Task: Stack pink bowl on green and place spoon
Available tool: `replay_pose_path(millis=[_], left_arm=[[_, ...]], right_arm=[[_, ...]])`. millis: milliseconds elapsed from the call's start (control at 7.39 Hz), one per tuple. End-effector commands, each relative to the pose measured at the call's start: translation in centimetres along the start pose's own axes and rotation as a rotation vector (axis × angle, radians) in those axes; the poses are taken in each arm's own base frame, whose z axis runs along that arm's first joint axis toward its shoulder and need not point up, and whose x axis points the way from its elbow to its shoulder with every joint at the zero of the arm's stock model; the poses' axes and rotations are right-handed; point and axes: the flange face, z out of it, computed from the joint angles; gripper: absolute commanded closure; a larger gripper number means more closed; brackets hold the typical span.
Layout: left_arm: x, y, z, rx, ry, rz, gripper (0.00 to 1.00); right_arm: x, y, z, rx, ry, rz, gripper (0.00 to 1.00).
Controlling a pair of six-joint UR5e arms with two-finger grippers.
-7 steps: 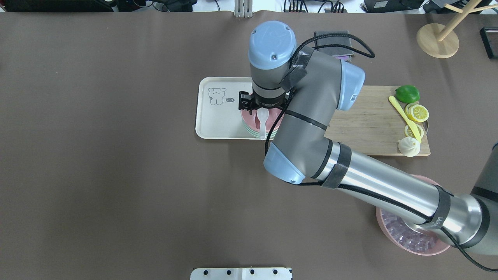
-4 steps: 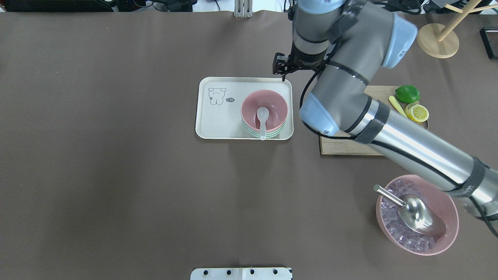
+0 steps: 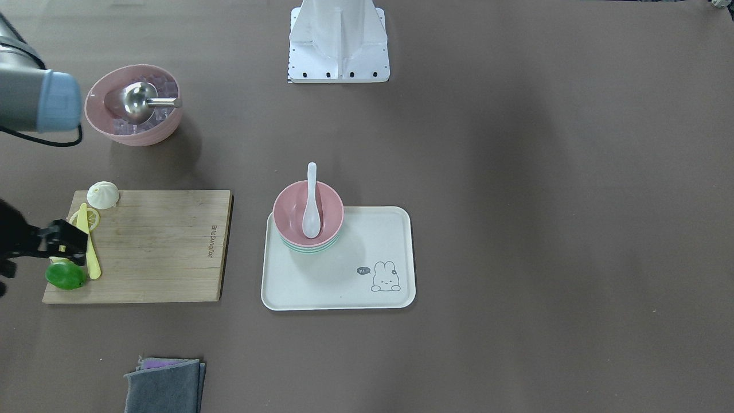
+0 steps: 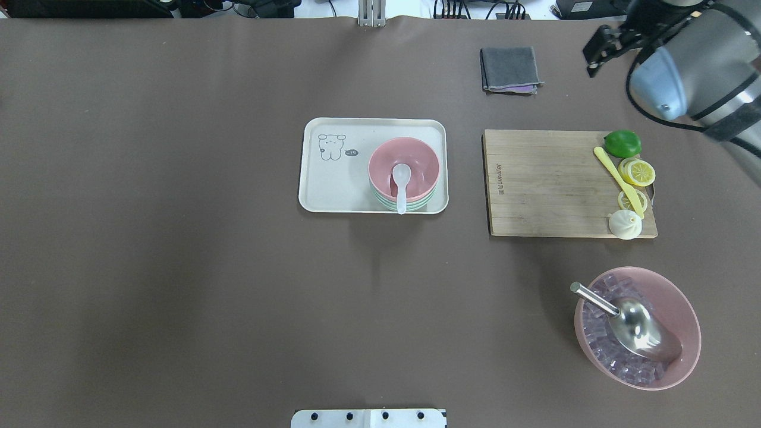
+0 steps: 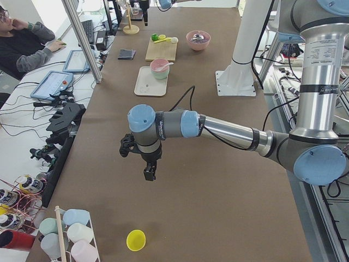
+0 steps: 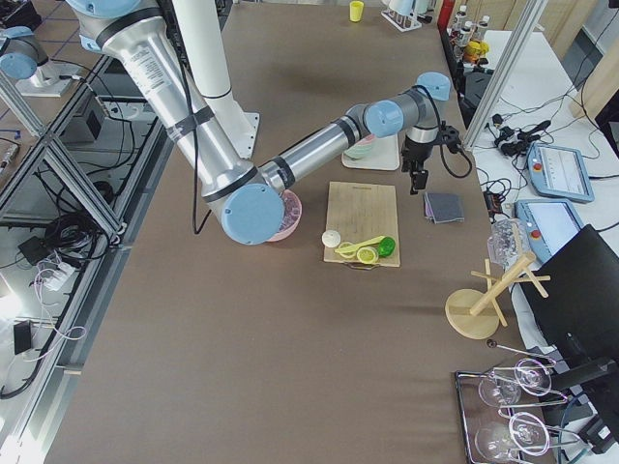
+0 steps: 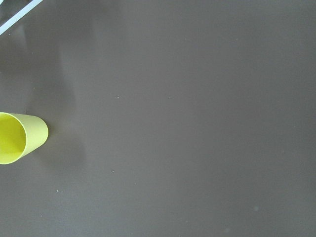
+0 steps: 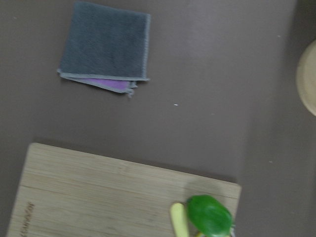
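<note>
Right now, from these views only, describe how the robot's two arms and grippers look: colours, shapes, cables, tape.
Both arms are silver tubes joined by grey housings with light blue caps. The left arm has a black band and a looping black cable; the left gripper is black. The right arm wears black tape bands and a black cable; the right gripper is black.

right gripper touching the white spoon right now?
Apart. The overhead exterior view shows the right gripper near the table's far right corner, while the white spoon lies in the pink bowl on the tray, with the cutting board between them.
</note>
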Motion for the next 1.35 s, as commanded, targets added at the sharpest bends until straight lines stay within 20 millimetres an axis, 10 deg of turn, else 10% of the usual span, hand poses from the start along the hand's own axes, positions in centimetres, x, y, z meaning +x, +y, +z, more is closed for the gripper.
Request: replay_pose_path(millis=[0,271,676,1218], left_arm=[[-0.1,0.9,0.1,0.03,-0.005,0.022,0.01],[0.7,4.0,-0.1,0.061,-0.009,0.046,0.01],[0.9,3.0,-0.4,0.076,-0.013,0.071,0.01],[-0.3,2.9,0.8,0.145,-0.027,0.135,0.01]], right_arm=[[14.5,6.5,0.2,-0.028,-0.01,-0.032,0.0],[23.5,12.3,0.2,-0.039,-0.003,-0.02,0.0],[31.4,19.7,0.2,-0.047,0.0,0.031,0.0],[31.5,23.1,-0.5,-0.031,0.0,0.135,0.0]])
